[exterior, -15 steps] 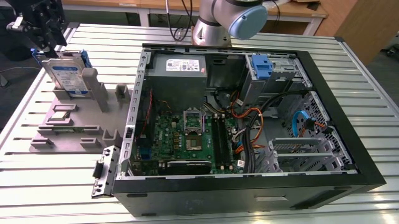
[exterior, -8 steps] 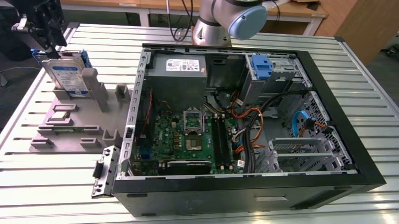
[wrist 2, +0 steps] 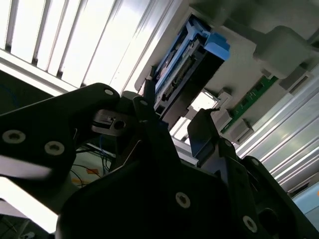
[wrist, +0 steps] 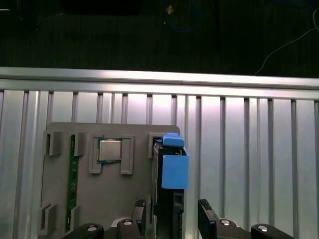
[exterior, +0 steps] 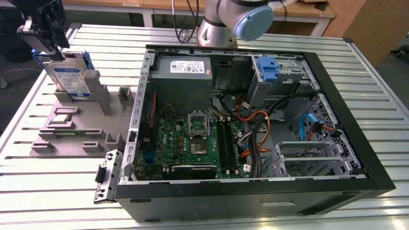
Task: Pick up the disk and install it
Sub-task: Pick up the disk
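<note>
Gripper [wrist: 172, 205] part open, one finger either side of the disk [exterior: 69, 76], which stands upright in the grey holder [exterior: 89, 120] beside the computer case [exterior: 370, 143]. If it closes off-centre, a finger could catch the blue frame and tilt or jam the drive in its slot.

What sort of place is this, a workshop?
Likely a robotics lab or test bench: a robot arm rises behind an opened computer case on a slatted metal table, with the disk upright in a grey parts holder.
</note>
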`<action>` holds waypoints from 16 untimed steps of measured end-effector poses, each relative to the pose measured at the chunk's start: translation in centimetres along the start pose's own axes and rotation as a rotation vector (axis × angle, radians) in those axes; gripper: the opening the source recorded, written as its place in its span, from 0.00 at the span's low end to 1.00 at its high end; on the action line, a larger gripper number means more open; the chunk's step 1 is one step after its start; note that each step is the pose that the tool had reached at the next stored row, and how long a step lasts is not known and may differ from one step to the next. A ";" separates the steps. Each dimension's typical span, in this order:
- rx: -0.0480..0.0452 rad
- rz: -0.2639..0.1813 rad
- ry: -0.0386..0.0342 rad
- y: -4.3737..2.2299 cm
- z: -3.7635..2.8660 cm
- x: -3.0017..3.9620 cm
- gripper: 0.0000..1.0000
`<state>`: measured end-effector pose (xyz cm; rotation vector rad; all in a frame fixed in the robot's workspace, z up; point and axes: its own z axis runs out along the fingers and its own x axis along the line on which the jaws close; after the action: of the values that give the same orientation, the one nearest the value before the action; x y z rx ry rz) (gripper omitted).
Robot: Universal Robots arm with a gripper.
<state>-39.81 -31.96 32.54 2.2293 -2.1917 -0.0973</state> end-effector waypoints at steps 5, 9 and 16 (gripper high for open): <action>-0.0008 -0.023 0.0013 0.18 0.41 -0.07 0.53; -0.0008 -0.034 0.0018 0.44 0.85 -0.05 0.53; -0.0012 -0.051 0.0027 0.51 1.38 -0.04 0.53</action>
<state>-40.40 -31.89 31.19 2.2842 -2.1327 -0.0961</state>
